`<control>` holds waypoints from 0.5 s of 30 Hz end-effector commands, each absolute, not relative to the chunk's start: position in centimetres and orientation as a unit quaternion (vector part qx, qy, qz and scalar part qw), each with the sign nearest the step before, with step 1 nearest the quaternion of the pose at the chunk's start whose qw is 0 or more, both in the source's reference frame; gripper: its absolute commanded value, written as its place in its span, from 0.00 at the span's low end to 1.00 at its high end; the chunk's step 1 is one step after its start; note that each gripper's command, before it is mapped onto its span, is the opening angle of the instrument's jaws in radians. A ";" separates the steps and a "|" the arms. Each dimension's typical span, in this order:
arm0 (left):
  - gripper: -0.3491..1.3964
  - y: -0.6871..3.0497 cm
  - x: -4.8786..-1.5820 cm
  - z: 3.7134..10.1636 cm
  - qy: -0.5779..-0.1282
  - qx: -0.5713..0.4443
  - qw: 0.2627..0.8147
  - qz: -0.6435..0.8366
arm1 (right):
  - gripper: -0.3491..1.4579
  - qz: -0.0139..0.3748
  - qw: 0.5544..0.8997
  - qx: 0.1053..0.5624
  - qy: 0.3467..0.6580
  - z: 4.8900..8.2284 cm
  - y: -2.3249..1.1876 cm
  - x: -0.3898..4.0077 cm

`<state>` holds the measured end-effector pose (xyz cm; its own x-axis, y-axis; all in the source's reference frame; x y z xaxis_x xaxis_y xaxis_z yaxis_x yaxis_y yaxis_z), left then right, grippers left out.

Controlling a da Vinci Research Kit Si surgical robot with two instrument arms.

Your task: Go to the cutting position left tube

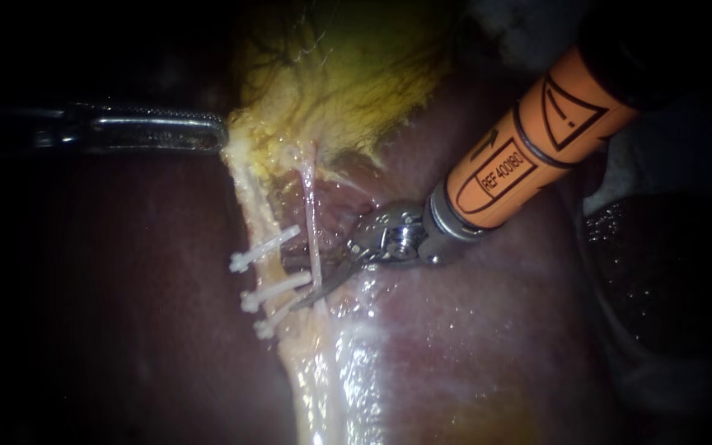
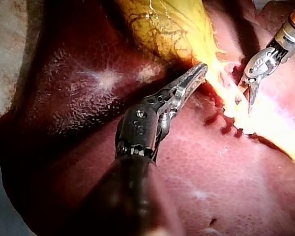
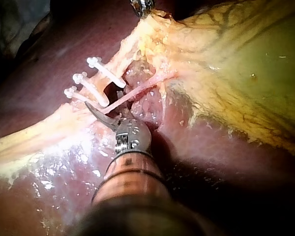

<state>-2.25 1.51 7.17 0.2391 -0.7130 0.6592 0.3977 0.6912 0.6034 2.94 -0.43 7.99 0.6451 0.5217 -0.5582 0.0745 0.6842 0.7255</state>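
The left tube (image 1: 267, 216) is a pale yellow band running down from the gallbladder (image 1: 348, 74), with three white clips (image 1: 264, 248) across it. A thin pink tube (image 1: 312, 216) runs just to its right. My right instrument (image 1: 292, 285) comes in on an orange shaft, its blades open astride the thin pink tube, tips near the lower clips. The right wrist view shows the open blades (image 3: 104, 102) beside the clips (image 3: 91, 88). My left instrument (image 1: 217, 132) is shut on the gallbladder's edge, also seen in the left wrist view (image 2: 200, 70).
Dark red liver (image 1: 471, 330) lies under and around the tubes, wet and shiny below the clips. In the left wrist view my right instrument (image 2: 250, 93) hangs beyond the left jaws over the pale tissue.
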 end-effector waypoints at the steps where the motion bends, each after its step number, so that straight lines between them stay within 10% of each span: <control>1: 0.00 1.51 -2.25 7.17 -0.501 0.158 0.771 -0.360 | 0.86 0.135 0.826 0.374 0.399 7.97 -0.42 2.92; 15: 0.00 1.51 -2.25 7.17 -0.501 0.158 0.771 -0.360 | 0.87 0.132 0.818 0.391 0.401 7.59 -0.13 2.32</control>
